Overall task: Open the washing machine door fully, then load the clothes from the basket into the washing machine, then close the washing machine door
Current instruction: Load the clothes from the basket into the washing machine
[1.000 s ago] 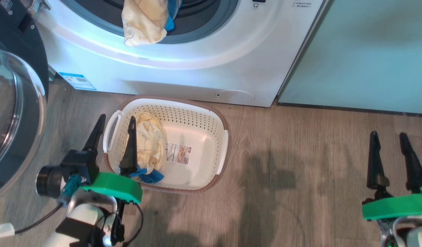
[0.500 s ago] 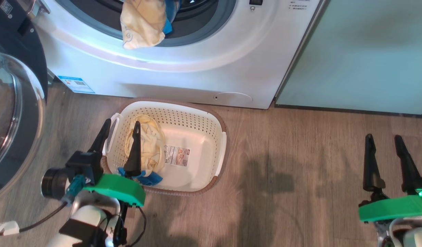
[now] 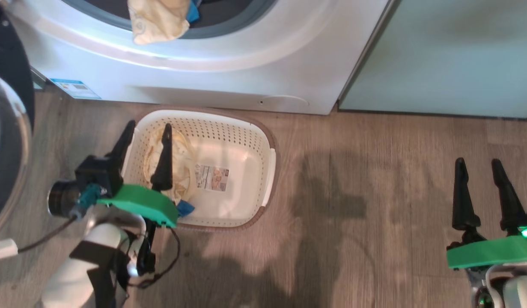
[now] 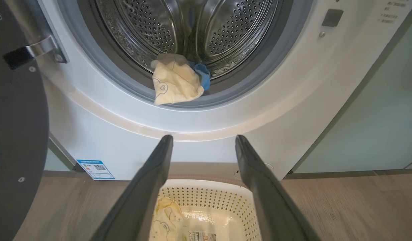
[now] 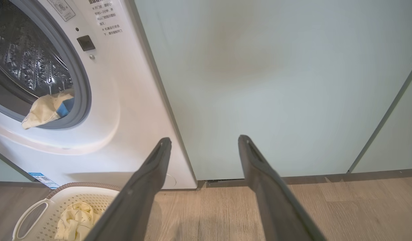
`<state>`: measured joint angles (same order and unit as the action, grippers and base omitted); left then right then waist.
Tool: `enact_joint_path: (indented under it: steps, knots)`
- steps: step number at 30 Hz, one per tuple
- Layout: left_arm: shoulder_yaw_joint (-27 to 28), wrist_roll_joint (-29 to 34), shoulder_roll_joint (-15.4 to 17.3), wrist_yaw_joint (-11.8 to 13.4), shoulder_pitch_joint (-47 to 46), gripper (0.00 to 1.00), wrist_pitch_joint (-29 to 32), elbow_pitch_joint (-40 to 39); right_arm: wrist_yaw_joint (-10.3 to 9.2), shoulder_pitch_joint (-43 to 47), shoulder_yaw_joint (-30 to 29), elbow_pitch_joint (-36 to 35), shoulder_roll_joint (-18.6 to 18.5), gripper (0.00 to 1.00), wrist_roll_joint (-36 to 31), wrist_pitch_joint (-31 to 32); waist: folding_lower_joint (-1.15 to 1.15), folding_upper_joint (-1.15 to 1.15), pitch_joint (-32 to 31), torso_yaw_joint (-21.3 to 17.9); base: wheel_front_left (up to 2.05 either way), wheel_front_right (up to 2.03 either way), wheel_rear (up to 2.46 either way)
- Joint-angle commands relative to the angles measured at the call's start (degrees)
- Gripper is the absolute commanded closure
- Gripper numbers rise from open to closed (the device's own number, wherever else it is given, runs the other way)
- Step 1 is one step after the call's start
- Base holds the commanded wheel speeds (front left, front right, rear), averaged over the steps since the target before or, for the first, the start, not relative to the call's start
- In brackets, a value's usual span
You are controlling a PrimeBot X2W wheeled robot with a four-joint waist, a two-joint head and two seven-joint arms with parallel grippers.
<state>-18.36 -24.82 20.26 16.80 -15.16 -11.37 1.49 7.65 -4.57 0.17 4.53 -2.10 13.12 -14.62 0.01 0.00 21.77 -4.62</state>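
Your left gripper [image 3: 147, 126] has its two dark fingers spread apart and holds nothing. It hovers over the left end of the basket [image 3: 239, 137], one finger above the left handle and the other above the yellow garment [image 3: 180, 164]. Your right gripper [image 3: 478, 162] is also spread and empty, well apart over bare floor [image 3: 353, 171]. The yellow garment lies bunched against the basket's left wall as a long heap. Its long axis runs from the near rim toward the washing machine [image 3: 246, 64], with its blue trim at the near end. It is likely light, soft and limp, so expect it to sag and trail once lifted. Pinch a thick fold near the middle of the heap, away from the perforated wall, so the fingers close on cloth rather than plastic. The basket sits on the floor just in front of the machine, its long side roughly parallel to the machine's front. A second garment [image 4: 174, 82] hangs over the grey seal [image 4: 232, 92] at the drum's lower lip, pointing down and out. It probably needs pushing deeper. The door [image 4: 18, 117] stands swung open to your left.
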Motion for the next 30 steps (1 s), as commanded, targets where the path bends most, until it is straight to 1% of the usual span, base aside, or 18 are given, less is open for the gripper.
enact_joint_path:
  steps: [1, 5, 13, 15, 18, 22, 25, 30]
  knots:
    - [3.0, -0.4, 1.7, -0.4, -3.3, 0.00, 0.4, -0.3, -0.16, -1.3, 1.2, -1.9, -0.8, 0.00, 0.5, -0.4, -0.01, 0.00, 1.5, -0.9, 0.00, 0.00, 0.00]
    - [3.8, -1.2, 2.8, -1.6, -7.2, 0.00, 1.3, 2.0, -0.16, -2.1, 1.4, -2.3, -0.8, 0.00, 1.1, -0.4, -0.01, 0.00, 3.7, -2.2, 0.00, 0.00, 0.00]
    - [4.9, -2.1, 6.1, -5.3, -18.0, 0.00, 4.3, 7.8, -0.16, -4.3, 2.2, -2.7, -0.8, 0.00, 3.4, -0.4, -0.01, 0.00, 8.4, -5.0, 0.00, 0.00, 0.00]
    - [5.0, -2.2, 6.4, -5.7, -19.5, 0.00, 4.7, 8.5, -0.16, -4.6, 2.4, -2.7, -0.8, 0.00, 3.7, -0.4, -0.01, 0.00, 8.8, -5.4, 0.00, 0.00, 0.00]
    - [5.3, -2.7, 7.8, -7.3, -24.1, 0.00, 6.2, 10.8, -0.16, -5.4, 2.7, -2.6, -0.8, 0.00, 4.7, -0.4, -0.01, 0.00, 10.1, -6.4, 0.00, 0.00, 0.00]
    - [5.6, -3.4, 9.7, -9.5, -30.5, 0.00, 9.0, 13.9, -0.16, -6.4, 3.5, -2.7, -0.8, 0.00, 5.8, -0.4, -0.01, 0.00, 11.7, -7.8, 0.00, 0.00, 0.00]
    - [5.5, -4.2, 11.0, -11.3, -35.3, 0.00, 12.4, 16.7, -0.16, -7.2, 4.0, -2.6, -0.8, 0.00, 6.7, -0.4, -0.01, 0.00, 12.8, -8.8, 0.00, 0.00, 0.00]
    - [4.9, -4.5, 13.2, -13.3, -42.7, 0.00, 18.0, 21.5, -0.16, -8.7, 5.0, -2.4, -0.8, 0.00, 8.4, -0.4, -0.01, 0.00, 14.8, -10.5, 0.00, 0.00, 0.00]
